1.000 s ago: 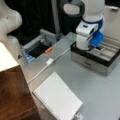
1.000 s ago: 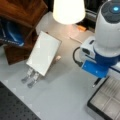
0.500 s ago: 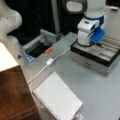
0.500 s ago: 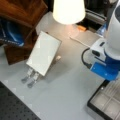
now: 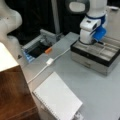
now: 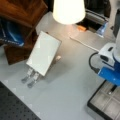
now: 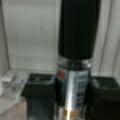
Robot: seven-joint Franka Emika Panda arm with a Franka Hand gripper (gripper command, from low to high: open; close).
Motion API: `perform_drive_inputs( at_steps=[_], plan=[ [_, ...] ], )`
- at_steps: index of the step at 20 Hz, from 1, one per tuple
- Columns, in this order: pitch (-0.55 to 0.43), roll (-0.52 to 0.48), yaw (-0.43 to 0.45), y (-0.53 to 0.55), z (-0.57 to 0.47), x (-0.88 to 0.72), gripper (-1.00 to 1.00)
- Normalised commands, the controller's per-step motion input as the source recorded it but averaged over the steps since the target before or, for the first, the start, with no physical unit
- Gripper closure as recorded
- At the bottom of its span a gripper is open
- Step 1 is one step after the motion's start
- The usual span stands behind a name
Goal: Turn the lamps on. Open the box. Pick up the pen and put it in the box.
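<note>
Clearly, we see the slim black pen with a silver middle section (image 7: 75,75) filling the wrist view, standing upright between the two dark fingers (image 7: 37,97) of the gripper (image 7: 72,100), which is clamped tight on it. Behind the pen in that view lie the pale grey compartments of the tray. In a front view the pen (image 6: 112,89) shows as a thin dark stick pointing down from the blue-bodied gripper toward the tray. The large flat box with silver-grey sides and a black rim (image 5: 90,56) stands open at a front view's right, its grey divided tray bare where we can see it, and the gripper (image 5: 101,41) hangs just over its far end. In a front view only the box's corner (image 6: 95,103) shows at the bottom right. The large pale lamp shade (image 6: 68,11) glows bright cream-white at a front view's top.
</note>
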Motion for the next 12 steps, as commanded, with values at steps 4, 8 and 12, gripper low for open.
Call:
perform_drive_inputs(
  at_steps=[4,8,12],
  plan=[
    [-0.101,-0.026,-0.121,0.16,-0.18,0.05,1.0],
    [-0.096,-0.064,-0.112,0.19,-0.2,0.03,1.0],
    [-0.094,-0.112,-0.087,0.19,-0.2,0.03,1.0]
  ],
)
